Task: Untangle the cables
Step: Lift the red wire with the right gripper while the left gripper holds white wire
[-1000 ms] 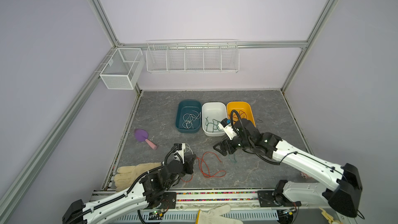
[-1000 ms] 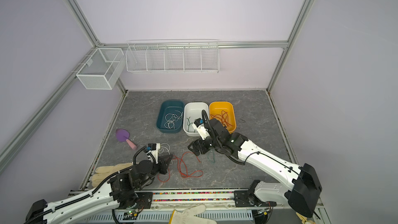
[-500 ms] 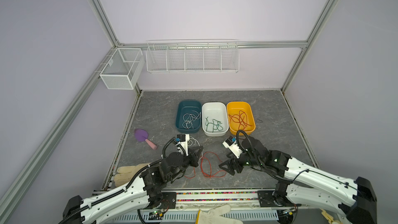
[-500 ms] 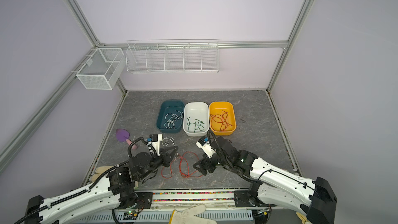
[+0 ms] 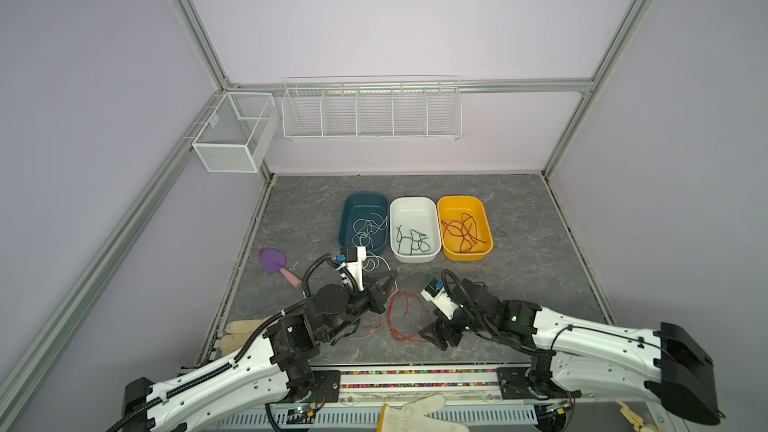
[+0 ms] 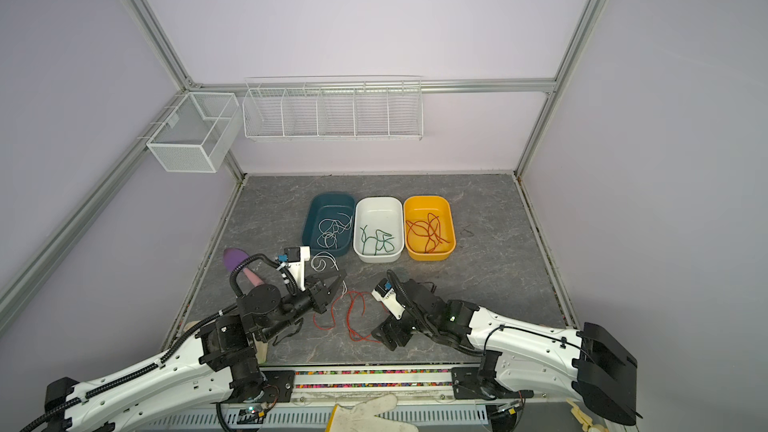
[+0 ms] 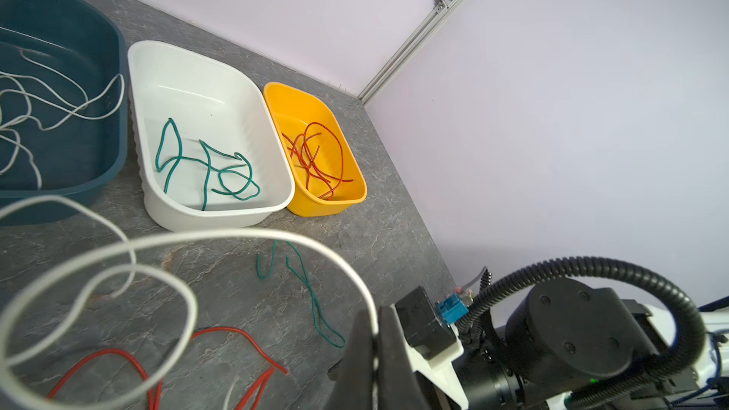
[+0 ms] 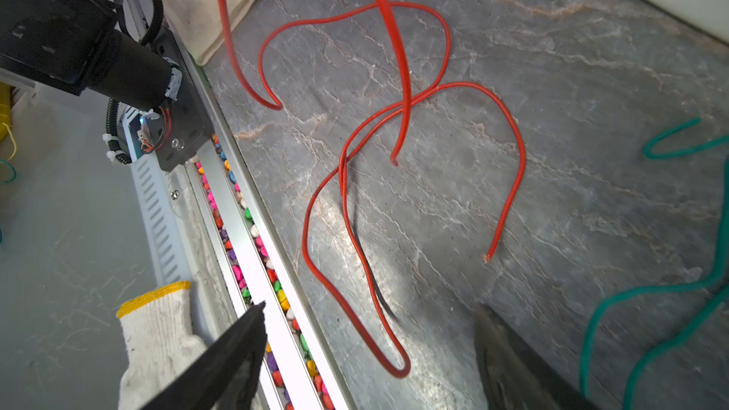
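Entry: cable sort, part done. Left gripper (image 5: 384,282): clenched on a white cable (image 7: 236,236), whose loops hang ahead of it in the left wrist view. A second ago it sat low near the front edge; now it stands raised and nearer the teal bin (image 5: 347,218). Right gripper (image 5: 434,334): jaws spread wide, holding nothing. A second ago it was at the white bin (image 5: 415,200); now it is back low at the front, with a loop of the red cables (image 8: 402,112) in line with the gap between its jaws. Sorted stock: white strands in the teal bin, green in the white bin, red in the yellow bin (image 5: 460,199). Loose on the table (image 5: 532,284): the red cables, apparently two, though their overlap leaves the count unsure, and one green cable (image 7: 303,278) lying apart from them. Reading: the white cable looks bound for the teal bin and red is likely next.
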`<state>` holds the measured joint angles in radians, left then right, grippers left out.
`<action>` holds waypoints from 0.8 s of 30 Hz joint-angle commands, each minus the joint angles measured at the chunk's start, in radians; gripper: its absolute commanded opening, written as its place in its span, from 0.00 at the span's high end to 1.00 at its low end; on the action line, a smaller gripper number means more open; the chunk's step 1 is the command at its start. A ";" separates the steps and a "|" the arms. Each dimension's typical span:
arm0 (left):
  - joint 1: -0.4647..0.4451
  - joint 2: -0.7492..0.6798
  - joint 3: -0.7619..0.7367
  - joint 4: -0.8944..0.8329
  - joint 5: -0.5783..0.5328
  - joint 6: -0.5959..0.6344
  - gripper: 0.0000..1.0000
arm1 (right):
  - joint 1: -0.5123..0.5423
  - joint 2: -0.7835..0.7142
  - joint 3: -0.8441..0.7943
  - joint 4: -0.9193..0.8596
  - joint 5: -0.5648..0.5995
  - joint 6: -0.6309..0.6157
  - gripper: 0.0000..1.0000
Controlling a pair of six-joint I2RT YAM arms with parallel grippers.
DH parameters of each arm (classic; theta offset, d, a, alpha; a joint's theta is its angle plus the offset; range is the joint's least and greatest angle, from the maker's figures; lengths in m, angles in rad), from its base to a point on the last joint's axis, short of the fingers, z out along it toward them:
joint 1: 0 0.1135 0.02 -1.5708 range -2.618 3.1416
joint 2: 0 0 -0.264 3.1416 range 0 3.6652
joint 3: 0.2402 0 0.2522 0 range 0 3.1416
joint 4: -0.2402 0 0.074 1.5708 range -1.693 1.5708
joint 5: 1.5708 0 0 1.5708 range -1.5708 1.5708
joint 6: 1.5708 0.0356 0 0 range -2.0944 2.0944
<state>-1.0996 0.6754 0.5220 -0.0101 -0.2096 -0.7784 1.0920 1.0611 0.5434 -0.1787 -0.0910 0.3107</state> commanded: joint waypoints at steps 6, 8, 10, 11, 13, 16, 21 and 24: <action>-0.025 0.021 0.051 0.043 0.024 -0.029 1.00 | 0.011 0.000 0.055 0.131 0.120 -0.069 0.16; -0.035 0.023 0.059 0.042 0.020 -0.028 1.00 | 0.010 0.064 0.092 0.143 0.142 -0.089 0.17; -0.047 0.021 0.064 0.041 0.015 -0.024 1.00 | 0.010 0.116 0.114 0.166 0.178 -0.099 0.18; -0.053 0.020 0.067 0.041 0.012 -0.027 1.00 | 0.010 0.138 0.119 0.186 0.189 -0.107 0.18; -0.067 0.016 0.069 0.043 0.006 -0.025 1.00 | 0.008 0.173 0.131 0.219 0.201 -0.120 0.18; -0.088 0.013 0.073 0.039 -0.002 -0.021 1.00 | 0.008 0.221 0.164 0.236 0.219 -0.137 0.24; -0.104 -0.003 0.068 0.031 -0.005 -0.027 1.00 | -0.003 0.266 0.186 0.267 0.234 -0.154 0.39; -0.107 -0.027 0.060 0.015 -0.012 -0.032 1.00 | -0.004 0.263 0.179 0.268 0.240 -0.159 0.59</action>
<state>-1.2015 0.6731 0.5613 0.0093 -0.2012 -0.7937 1.0935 1.3243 0.7090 0.0574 0.1257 0.1776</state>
